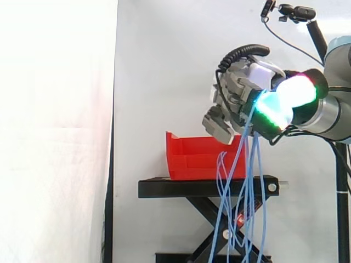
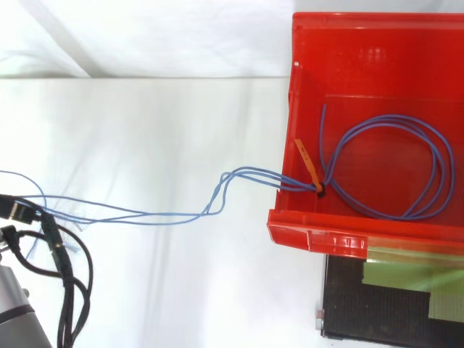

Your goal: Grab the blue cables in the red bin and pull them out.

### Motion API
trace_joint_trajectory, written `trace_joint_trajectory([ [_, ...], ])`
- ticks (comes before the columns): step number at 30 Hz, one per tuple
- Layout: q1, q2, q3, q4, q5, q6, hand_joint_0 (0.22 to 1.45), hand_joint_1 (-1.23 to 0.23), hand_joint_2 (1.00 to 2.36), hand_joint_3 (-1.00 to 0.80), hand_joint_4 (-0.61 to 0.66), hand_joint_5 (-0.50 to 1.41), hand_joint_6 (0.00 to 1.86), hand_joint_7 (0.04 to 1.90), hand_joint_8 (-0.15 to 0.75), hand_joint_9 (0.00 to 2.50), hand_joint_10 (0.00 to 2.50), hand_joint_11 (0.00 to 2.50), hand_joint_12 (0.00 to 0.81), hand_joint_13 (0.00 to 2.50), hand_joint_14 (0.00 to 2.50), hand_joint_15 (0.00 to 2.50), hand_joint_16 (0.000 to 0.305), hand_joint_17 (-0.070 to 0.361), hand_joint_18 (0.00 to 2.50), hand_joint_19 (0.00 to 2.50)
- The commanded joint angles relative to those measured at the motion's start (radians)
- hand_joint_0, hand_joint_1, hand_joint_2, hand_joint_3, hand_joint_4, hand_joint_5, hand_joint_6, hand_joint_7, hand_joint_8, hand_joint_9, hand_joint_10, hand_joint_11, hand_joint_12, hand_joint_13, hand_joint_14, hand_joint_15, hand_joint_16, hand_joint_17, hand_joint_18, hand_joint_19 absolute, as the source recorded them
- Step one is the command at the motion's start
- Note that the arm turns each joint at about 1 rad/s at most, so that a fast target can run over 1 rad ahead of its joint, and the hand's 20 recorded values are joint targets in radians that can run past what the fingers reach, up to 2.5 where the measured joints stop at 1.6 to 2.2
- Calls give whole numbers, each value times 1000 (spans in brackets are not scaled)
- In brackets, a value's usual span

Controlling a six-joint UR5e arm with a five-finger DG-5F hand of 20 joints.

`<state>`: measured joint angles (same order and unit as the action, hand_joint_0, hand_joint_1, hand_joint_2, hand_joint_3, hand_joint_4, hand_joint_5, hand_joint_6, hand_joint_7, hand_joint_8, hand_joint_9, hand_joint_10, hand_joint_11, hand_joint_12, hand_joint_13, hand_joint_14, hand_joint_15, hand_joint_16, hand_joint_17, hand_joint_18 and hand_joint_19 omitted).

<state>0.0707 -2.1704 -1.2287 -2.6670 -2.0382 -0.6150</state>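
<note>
My hand (image 1: 237, 97) hangs in the air just right of and above the red bin (image 1: 192, 159), its fingers curled round a bundle of thin blue cables (image 1: 254, 164). The strands drop from the hand in long loops past the stand. From above, a loop of the blue cables (image 2: 395, 120) still lies inside the red bin (image 2: 312, 235), bound by an orange tie (image 2: 307, 164). Several strands (image 2: 254, 172) cross the bin's wall and stretch left in the air.
The bin sits on a black scissor stand (image 1: 208, 187), whose top (image 2: 391, 312) carries greenish tape. A small camera on a bent arm (image 1: 296, 12) stands above my wrist. A white curtain hangs behind everything.
</note>
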Motion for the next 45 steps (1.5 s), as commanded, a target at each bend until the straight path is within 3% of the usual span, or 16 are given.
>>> trace_joint_trajectory([
  [1, 0, 0, 0, 29, -13, -107, 933, -938, 1000, -1000, 237, 820, 876, 334, 159, 1093, 135, 1749, 410, 1492, 14, 1585, 43, 98, 824, 1085],
  [2, 0, 0, 0, 39, -16, -151, 933, -938, 1000, -1000, 236, 821, 875, 327, 153, 1091, 135, 1762, 408, 1491, 15, 1579, 44, 98, 824, 1086],
  [4, 0, 0, 0, 47, -19, -183, 933, -940, 1000, -1000, 235, 821, 875, 326, 152, 1089, 137, 1757, 411, 1491, 15, 1585, 43, 98, 823, 1087],
  [10, -6, 0, 0, 91, -33, -401, 934, -941, 1000, -1000, 235, 822, 872, 329, 152, 1089, 141, 1758, 410, 1489, 15, 1595, 44, 98, 822, 1086],
  [13, -9, 0, 0, 105, -34, -458, 934, -941, 1000, -1000, 239, 822, 870, 335, 159, 1086, 151, 1742, 410, 1488, 14, 1594, 43, 98, 821, 1086],
  [21, -12, 0, 0, 111, -36, -519, 935, -943, 1000, -1000, 234, 823, 865, 339, 159, 1088, 157, 1747, 411, 1489, 14, 1585, 43, 98, 823, 1085],
  [27, -22, 0, 0, 122, -36, -611, 934, -943, 1000, -1000, 229, 821, 860, 342, 151, 1089, 148, 1753, 411, 1490, 13, 1587, 43, 98, 823, 1087],
  [38, -28, 1, 0, 203, -43, -734, 933, -944, 1000, -1000, 230, 820, 859, 340, 159, 1083, 152, 1762, 404, 1491, 13, 1586, 43, 98, 822, 1085],
  [45, -28, 0, 0, 213, -46, -768, 933, -945, 1000, -1000, 229, 820, 859, 339, 151, 1082, 151, 1769, 402, 1487, 14, 1586, 43, 98, 821, 1088],
])
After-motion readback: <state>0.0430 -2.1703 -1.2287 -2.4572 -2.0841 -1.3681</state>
